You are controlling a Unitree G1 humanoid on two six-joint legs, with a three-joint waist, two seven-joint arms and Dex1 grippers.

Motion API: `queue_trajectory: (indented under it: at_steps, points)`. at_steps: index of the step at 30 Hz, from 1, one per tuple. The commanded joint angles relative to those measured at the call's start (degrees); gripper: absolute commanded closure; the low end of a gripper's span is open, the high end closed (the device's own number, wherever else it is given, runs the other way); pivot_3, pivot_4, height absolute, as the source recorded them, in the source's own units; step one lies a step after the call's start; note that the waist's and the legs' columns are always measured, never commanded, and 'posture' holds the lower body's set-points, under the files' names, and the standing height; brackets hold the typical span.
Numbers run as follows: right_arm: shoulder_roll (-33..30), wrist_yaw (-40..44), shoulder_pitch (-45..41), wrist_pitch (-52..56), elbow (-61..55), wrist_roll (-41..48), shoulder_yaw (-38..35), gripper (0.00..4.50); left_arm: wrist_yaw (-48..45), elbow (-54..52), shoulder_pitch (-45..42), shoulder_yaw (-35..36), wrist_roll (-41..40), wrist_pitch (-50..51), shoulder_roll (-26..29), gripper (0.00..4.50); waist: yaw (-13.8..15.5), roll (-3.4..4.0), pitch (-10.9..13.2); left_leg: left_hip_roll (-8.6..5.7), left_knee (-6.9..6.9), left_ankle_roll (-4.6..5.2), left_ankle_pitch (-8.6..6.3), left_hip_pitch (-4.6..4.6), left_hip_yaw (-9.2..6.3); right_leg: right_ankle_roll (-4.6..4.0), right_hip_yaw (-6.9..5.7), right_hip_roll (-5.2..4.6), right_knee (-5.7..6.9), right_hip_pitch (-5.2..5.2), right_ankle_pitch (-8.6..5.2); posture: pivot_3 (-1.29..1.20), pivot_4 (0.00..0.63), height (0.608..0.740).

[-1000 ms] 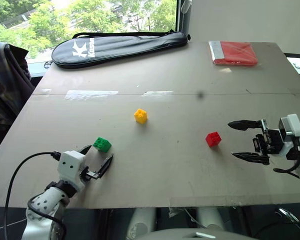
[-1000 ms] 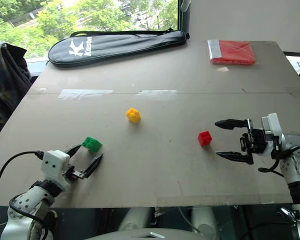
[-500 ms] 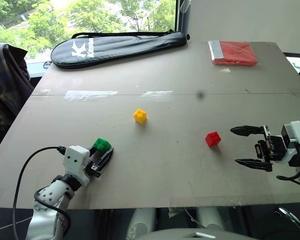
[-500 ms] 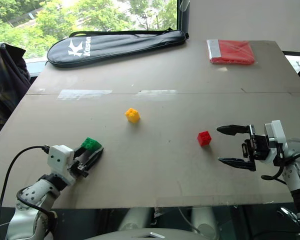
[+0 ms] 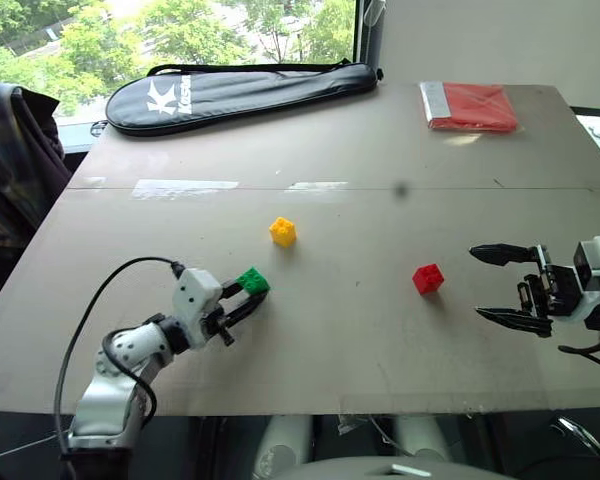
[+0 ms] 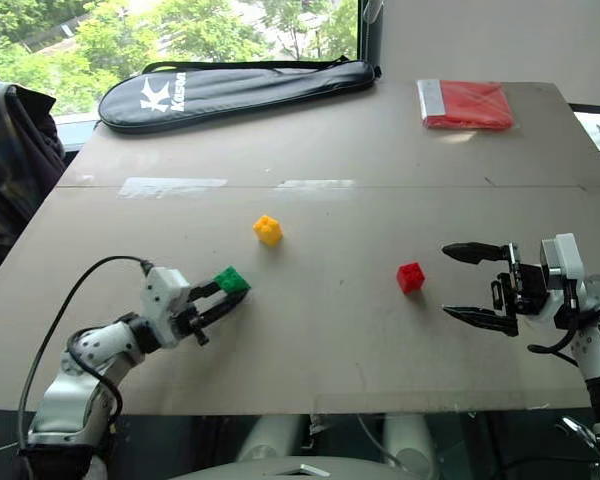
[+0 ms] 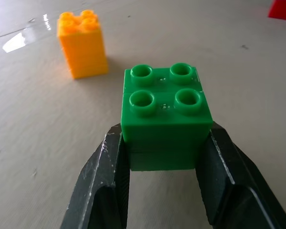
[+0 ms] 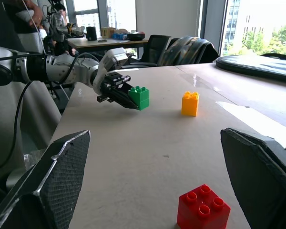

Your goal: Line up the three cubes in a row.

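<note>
The left gripper clamps the glossy, studded green cube; the right gripper gapes wide, empty.

A grey table bears yellow cube, red cube, racket bag, red packet.

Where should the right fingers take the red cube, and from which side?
Grip the red cube on two opposite flat side walls, below the studs. It sits upright with bare table around it. The right gripper is open, level and facing it from the robot's right, so a straight sideways approach probably suits.
</note>
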Motion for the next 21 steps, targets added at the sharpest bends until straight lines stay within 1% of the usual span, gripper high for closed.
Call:
queue_trajectory:
  at_steps: [1,4,8,15,21]
  points:
    - [0.3,-1.1,1.3,-0.9,0.1,-2.1,-3.3,0.0,-3.9,2.2,-6.8,-7.1,1.5,1.0,-1.8,3.18,-0.2,0.01,0.0,-0.01,0.0,0.0,0.0,0.01,0.04,0.0,0.04,0.01,0.0,0.0,0.0,0.0,0.15,0.694]
    - [0.7,-2.9,3.8,0.0,-2.0,-2.6,-4.9,0.0,-5.0,7.1,-14.1,-13.5,5.2,0.4,-5.3,3.18,-0.4,0.01,0.0,-0.05,0.0,0.0,0.0,0.02,0.07,0.08,0.08,0.02,-0.01,0.01,0.05,0.0,0.15,0.694]
    - [1.0,-5.3,8.8,-0.5,-4.5,-3.9,-7.5,0.0,-5.9,14.0,-21.3,-19.4,9.5,-1.8,-9.8,3.18,-0.4,0.02,0.0,-0.05,-0.01,0.0,0.01,0.02,0.09,0.14,0.11,0.07,0.0,0.0,0.07,0.0,0.15,0.694]
    - [2.1,-7.7,16.0,-0.9,-9.3,-4.3,-11.3,0.0,-8.0,22.0,-27.0,-21.9,12.1,-6.1,-13.0,3.18,-0.4,0.02,0.0,-0.04,0.0,0.02,0.01,0.03,0.09,0.16,0.12,0.09,0.02,0.01,0.08,0.0,0.15,0.694]
    - [3.0,-10.3,18.8,-0.1,-12.1,-4.1,-13.1,0.0,-9.7,24.8,-28.6,-22.2,12.2,-7.5,-14.5,3.18,-0.4,0.02,0.0,-0.08,0.05,0.04,0.01,0.03,0.13,0.24,0.19,0.07,0.03,0.02,0.12,0.0,0.15,0.694]
